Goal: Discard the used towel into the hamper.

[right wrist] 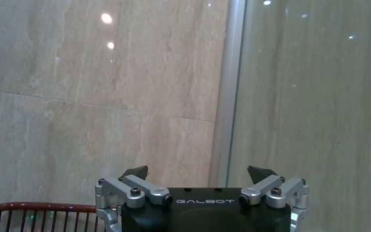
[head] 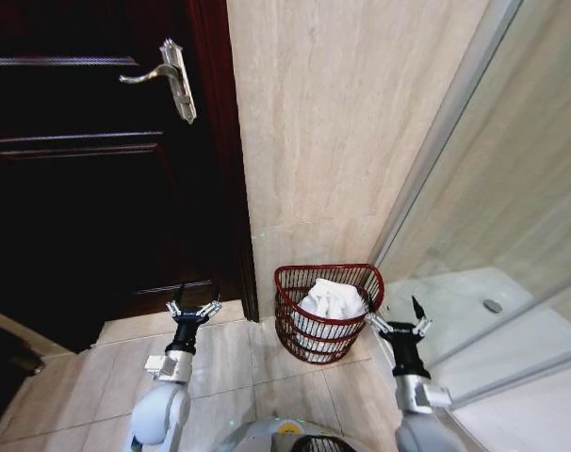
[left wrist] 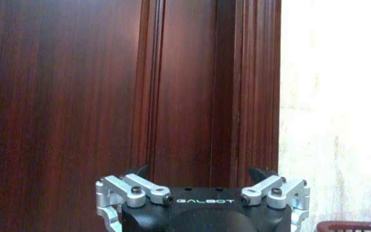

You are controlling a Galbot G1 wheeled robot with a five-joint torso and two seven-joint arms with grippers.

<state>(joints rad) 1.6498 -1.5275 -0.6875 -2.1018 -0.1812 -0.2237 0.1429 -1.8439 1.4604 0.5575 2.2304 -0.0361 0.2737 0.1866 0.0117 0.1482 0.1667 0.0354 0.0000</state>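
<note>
The hamper (head: 286, 301), a round dark red wire basket, stands on the floor against the beige wall. A white towel (head: 329, 299) lies crumpled inside it. My left gripper (head: 193, 309) hangs open and empty to the hamper's left, in front of the door. To the right of the hamper, by the glass, my right gripper (head: 399, 327) is open and empty too. The left wrist view has the open left gripper (left wrist: 202, 172) facing the door, with the hamper's rim (left wrist: 353, 225) at the corner. The right gripper (right wrist: 198, 171) faces the wall, with the hamper's rim (right wrist: 37, 209) below it.
A dark wooden door (head: 88, 188) with a metal handle (head: 168, 75) fills the left. A glass shower screen (head: 512, 217) with a metal frame runs along the right. Tiled floor (head: 229, 363) lies open in front of the hamper.
</note>
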